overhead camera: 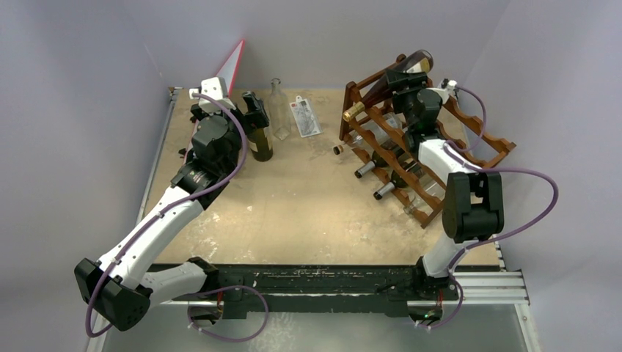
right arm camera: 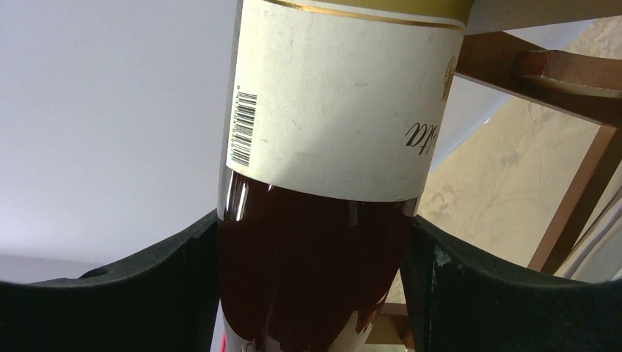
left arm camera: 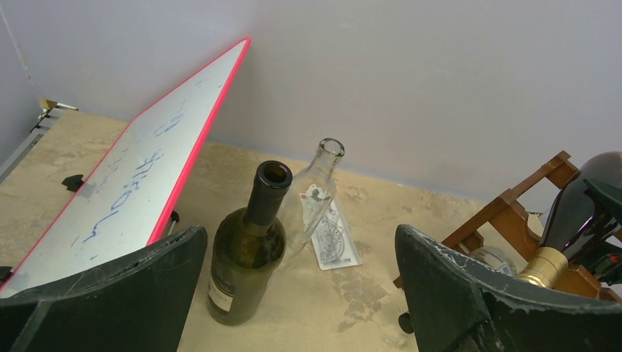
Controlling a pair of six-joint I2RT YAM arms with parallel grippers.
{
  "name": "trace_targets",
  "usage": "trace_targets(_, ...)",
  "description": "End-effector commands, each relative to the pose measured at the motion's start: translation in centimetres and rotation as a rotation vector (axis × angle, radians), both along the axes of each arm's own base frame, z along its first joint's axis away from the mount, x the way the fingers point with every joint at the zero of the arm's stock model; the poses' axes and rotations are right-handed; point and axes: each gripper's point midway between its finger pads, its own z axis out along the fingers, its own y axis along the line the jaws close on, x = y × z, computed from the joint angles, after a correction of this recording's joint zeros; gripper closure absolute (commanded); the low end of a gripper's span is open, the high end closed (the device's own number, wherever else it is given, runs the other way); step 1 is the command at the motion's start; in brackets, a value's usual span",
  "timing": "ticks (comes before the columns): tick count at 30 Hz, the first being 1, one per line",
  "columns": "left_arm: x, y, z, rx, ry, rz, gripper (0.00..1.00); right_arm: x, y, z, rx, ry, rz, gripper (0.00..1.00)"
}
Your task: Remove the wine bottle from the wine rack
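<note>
Right wrist view: gripping the wine bottle (right arm camera: 337, 110) with the right gripper (right arm camera: 312, 293), pressing black fingers (right arm camera: 147, 293) against both sides of the dark glass just under the cream label (right arm camera: 345, 147). Showing a barcode at the label's left edge and a thin gold line near its top. Catching reddish-brown rails of the wine rack (right arm camera: 565, 81) just beyond, at right.

From the top external camera: holding that bottle tilted over the rack's far top corner, with the gold-capped neck pointing down toward the table's (overhead camera: 293, 213) middle and the base raised toward the back wall. Leaving unclear whether touching the top rail or hanging free of it. Housing more bottles (overhead camera: 381, 143) in the lower tiers, necks pointing toward the table's centre.

On the other side: hovering the left gripper (left arm camera: 301, 282) wide open, holding nothing. Facing a dark green bottle (left arm camera: 246, 257) standing upright, a clear glass bottle (left arm camera: 315, 191) just behind it, a flat card (left arm camera: 337, 246) lying beside that, and a red-edged whiteboard (left arm camera: 147, 169) tilted up at the back left.
</note>
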Motion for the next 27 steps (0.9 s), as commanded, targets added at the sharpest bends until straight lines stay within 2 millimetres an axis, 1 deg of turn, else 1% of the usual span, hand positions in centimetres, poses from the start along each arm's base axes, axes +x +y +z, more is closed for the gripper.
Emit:
trace_targets(1, -0.1, -0.1, 3.0, -0.050, -0.066, -0.008, 0.00, -1.9, -0.9, 8.1, -0.021, -0.280, -0.030, 0.65)
trace_targets(4, -0.1, 0.0, 3.1, -0.051, -0.067, -0.006, 0.00, -2.1, -0.8, 8.9, -0.018, -0.324, -0.024, 0.68)
trace_targets(10, 0.0, 0.0, 3.0, -0.052, -0.065, -0.009, 0.00, -2.8, -0.8, 10.6, -0.018, -0.391, -0.023, 0.69)
trace_targets(17, 0.1, -0.2, 2.9, -0.053, -0.062, -0.014, 0.00, -2.2, -1.0, 11.8, -0.038, -0.359, -0.037, 0.70)
trace_targets(21, 0.2, -0.1, 2.8, -0.055, -0.061, -0.012, 0.00, -2.1, -0.3, 12.2, -0.003, -0.352, 0.006, 0.71)
trace_targets(25, 0.2, -0.2, 2.7, -0.053, -0.057, -0.013, 0.00, -2.3, -0.4, 13.6, 0.003, -0.356, 0.002, 0.72)
trace_targets(27, 0.3, -0.3, 2.7, -0.053, -0.056, -0.017, 0.00, -2.6, -0.4, 14.6, 0.021, -0.366, 0.005, 0.72)
